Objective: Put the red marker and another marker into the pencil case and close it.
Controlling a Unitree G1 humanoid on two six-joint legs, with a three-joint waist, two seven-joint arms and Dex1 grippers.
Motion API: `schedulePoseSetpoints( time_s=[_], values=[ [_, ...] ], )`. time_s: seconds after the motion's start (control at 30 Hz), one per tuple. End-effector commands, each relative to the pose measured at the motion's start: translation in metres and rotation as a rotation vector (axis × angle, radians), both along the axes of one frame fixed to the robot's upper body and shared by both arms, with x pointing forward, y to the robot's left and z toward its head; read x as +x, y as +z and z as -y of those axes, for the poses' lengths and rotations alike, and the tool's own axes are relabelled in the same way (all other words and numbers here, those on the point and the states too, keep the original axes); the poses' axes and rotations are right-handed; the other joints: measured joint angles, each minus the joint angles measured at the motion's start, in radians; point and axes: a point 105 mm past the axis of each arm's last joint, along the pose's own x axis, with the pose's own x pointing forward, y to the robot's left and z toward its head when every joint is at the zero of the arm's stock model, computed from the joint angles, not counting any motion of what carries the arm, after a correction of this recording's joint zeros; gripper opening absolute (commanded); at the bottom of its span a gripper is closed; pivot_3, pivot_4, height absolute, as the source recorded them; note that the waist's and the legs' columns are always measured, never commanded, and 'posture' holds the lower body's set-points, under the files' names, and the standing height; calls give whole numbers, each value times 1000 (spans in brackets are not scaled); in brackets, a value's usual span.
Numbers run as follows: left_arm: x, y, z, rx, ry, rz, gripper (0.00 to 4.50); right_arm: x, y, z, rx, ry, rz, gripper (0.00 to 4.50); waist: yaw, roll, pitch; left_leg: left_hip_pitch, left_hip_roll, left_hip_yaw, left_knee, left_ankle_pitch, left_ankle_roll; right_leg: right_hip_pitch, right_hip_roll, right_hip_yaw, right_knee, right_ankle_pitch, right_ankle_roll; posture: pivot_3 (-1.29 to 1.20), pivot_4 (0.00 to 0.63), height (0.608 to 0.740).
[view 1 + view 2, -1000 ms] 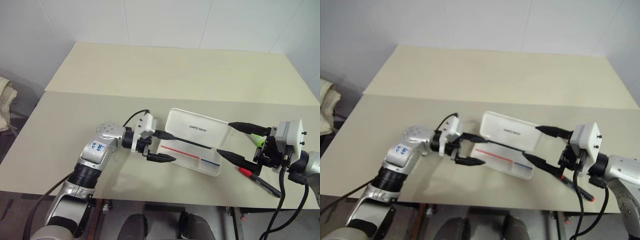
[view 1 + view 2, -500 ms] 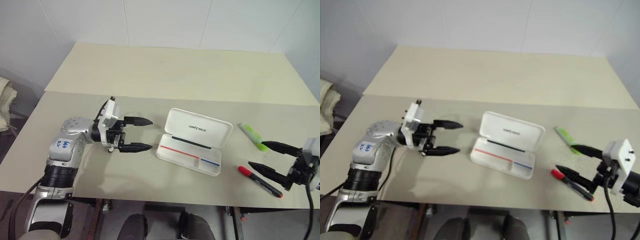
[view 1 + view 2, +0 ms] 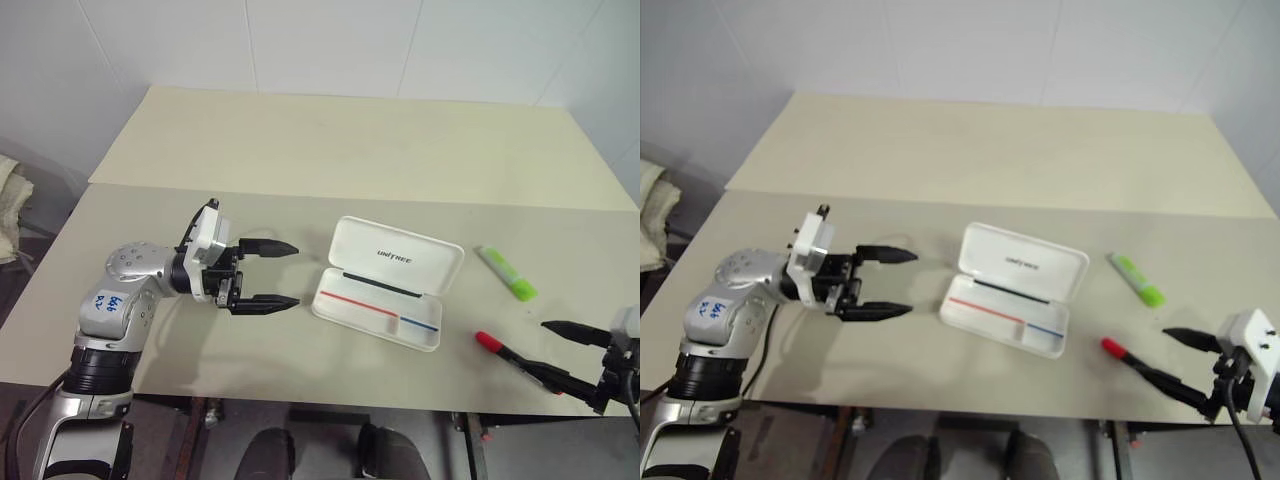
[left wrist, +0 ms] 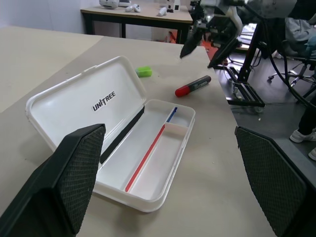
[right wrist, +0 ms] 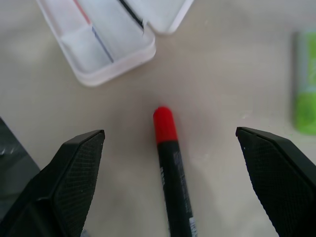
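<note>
The pencil case (image 3: 398,260) lies open at the middle of the table, lid tilted back, its tray (image 4: 148,173) empty with red and blue stripes. The red marker (image 3: 489,342) lies to its right near the front edge, red cap toward the case. The lime-green other marker (image 3: 506,273) lies behind it. My left gripper (image 3: 294,273) hangs open a short way left of the case, pointing at it. My right gripper (image 3: 535,347) is open low at the front right, its fingers either side of the red marker's barrel (image 5: 173,187) without touching it.
A second table (image 3: 350,130) butts against the far side of this one. The front edge (image 3: 400,400) runs just below the red marker and my right gripper. Another table and a person's shoe (image 4: 301,136) show past the table end in the left wrist view.
My left gripper drew back to the left, away from the case. My right gripper swung right and down from the case's end to the red marker. The case stays open.
</note>
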Motion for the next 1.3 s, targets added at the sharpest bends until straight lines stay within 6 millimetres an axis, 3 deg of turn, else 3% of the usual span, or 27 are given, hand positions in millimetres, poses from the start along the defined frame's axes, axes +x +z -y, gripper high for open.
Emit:
schedulePoseSetpoints(
  time_s=[0.03,0.43,0.53,0.77,0.87,1.03,1.07,1.17,1.3],
  values=[
    [3,20,-4,-12,-9,78,4491,6,-14,7,-2,-23,5,4500,-1,-1,0,0,0,0,0,0,0,0,0,0,0,0,0,0,150,740],
    [11,27,-8,20,-44,131,4491,12,-58,10,-34,-35,-48,4500,-15,-3,-3,0,0,1,0,0,0,0,0,0,0,0,0,0,150,740],
    [13,27,-10,25,-46,144,4500,13,-60,6,-48,-21,-38,3868,-22,-3,-3,1,0,1,1,0,-1,1,0,0,1,0,0,0,150,740],
    [18,24,-10,37,-58,169,4500,22,-49,-8,-53,3,51,1345,-24,-3,-3,1,1,0,0,1,-1,1,1,0,0,0,0,0,150,740],
    [20,22,-9,45,-69,184,4500,29,-38,-12,-60,6,105,591,-27,-3,-3,1,1,1,0,1,-1,1,1,0,1,0,0,0,150,740],
    [23,18,-11,74,-82,212,4500,41,-8,-19,-76,37,205,591,-24,-2,-2,1,1,0,0,1,-2,0,1,0,2,0,0,0,150,740],
    [25,15,-12,89,-80,219,4500,47,7,-24,-73,56,249,591,-24,-2,-2,1,1,0,0,1,-2,0,1,0,1,0,0,0,150,740],
    [29,10,-17,119,-66,234,4500,59,40,-43,-59,121,333,591,-24,-1,-2,0,0,1,0,1,-2,0,0,0,1,0,0,0,150,740],
    [32,5,-23,132,-44,237,4500,70,63,-77,-36,235,376,591,-23,-1,-2,0,1,0,0,1,-2,-1,1,-1,1,0,0,0,150,740]
  ],
)
